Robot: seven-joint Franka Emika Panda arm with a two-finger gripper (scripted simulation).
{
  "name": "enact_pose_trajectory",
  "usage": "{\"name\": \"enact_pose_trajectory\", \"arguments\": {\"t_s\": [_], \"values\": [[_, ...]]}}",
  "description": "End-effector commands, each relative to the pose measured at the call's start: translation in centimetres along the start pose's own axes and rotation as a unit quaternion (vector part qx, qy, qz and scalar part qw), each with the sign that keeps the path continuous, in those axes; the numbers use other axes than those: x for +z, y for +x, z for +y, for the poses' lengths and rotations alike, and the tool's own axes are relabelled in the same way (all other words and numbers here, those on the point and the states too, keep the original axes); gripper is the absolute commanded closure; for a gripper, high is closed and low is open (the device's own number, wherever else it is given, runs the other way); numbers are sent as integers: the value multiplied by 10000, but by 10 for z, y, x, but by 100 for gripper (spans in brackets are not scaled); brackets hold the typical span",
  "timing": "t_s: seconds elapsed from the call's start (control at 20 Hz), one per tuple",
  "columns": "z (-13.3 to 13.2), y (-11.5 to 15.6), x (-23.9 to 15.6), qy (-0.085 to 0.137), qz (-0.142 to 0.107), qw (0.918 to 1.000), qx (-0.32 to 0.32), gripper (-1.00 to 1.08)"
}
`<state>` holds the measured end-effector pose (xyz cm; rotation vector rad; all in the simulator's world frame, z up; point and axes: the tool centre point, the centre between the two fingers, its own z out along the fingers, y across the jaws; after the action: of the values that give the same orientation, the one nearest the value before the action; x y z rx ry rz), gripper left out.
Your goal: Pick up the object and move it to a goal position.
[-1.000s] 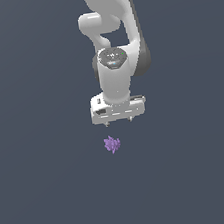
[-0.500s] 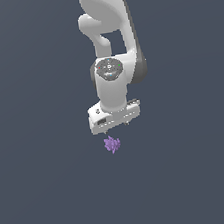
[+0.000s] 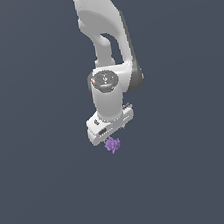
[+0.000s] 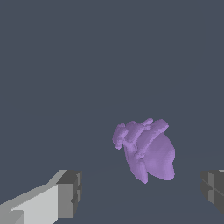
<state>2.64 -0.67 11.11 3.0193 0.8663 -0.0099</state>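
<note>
The tool (image 4: pixel 140 192) hangs with its two fingers (image 4: pixel 70 192) spread wide, one on either side of the clump (image 4: pixel 146 151), which sits in the gap between them without touching either, a little nearer one finger than the other as the wrist view shows it. The stance reads as a pre-grasp line-up: the gap looks far wider than the purple clump, so the fingers can drop around it and close from both sides. The clump lies on the plain grey desk (image 4: pixel 65 65) just under the tool, its rounded lobe turned toward the camera and its jagged ridges behind.

From the exterior view, the tool (image 3: pixel 111 134) is poised directly above the clump (image 3: pixel 112 145), the arm (image 3: pixel 105 44) reaching almost straight down, the flange tilted a little across the frame. That near-vertical approach suits so small a thing, which seems to offer no handle and only a narrow body to pinch.

Much stays unclear. The fingertips are barely distinguishable in the exterior view, lost against the clump's upper edge, so whether they are level with it or just above cannot be told. In the wrist view one finger is cut off by the frame edge. The arm's base is out of frame, and no marker for a goal position appears in either view.
</note>
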Motion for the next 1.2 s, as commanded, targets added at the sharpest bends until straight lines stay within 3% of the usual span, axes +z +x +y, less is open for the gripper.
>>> {"name": "enact_pose_trajectory", "arguments": {"t_s": [0.0, 0.5, 1.15], "values": [[4, 1, 6, -4, 8, 9996, -279, -92], [14, 1, 19, -9, 27, 9958, -918, -92], [15, 1, 40, -9, 29, 9951, -986, -92]]}}
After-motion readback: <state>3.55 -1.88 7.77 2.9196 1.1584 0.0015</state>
